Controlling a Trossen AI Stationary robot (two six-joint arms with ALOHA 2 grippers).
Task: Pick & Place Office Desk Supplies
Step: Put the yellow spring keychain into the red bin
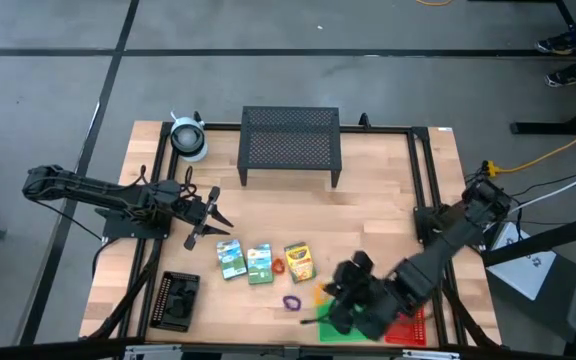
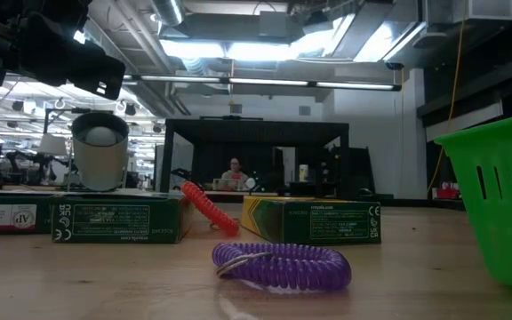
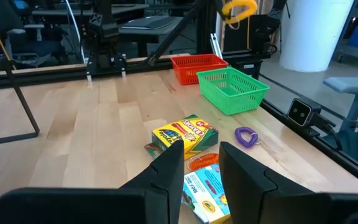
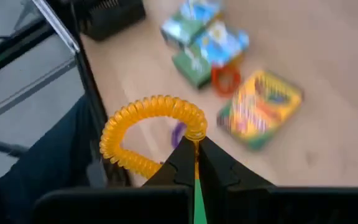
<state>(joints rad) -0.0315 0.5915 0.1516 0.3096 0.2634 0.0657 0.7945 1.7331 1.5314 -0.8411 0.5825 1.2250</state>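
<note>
- Orange coil loop (image 4: pixel 151 134) hangs from the right hand (image 4: pixel 194 152), fingers pinched on one end of it, most of the coil dangling free to one side. The high view puts this hand (image 1: pixel 330 300) near the front edge of the surface (image 1: pixel 388 200), at the green tray (image 1: pixel 353 330), with the red tray (image 1: pixel 408 328) just beside that.
- Risk: the grip is on a thin edge of a springy coil. A quick move could make it swing and slip out, dropping it on the surface or off the front edge.
- Risk: on release the coil may bounce, or snag on the green tray's slotted wall and hang over the rim instead of landing inside.
- Risk: I cannot tell which tray it is meant for. The two stand together, so a slightly off drop puts it in the wrong one.
- Purple coil loop (image 2: pixel 281 265) lies on the surface close by the green tray. A low pass of the right arm could knock it.
- Left hand (image 3: pixel 201 163) hovers with fingers parted and nothing between them, just behind the card boxes (image 1: pixel 245 260). Descending here could nudge the boxes, which lie close together.
- Black tray (image 1: pixel 178 300) sits at the front left, well apart from both hands.
</note>
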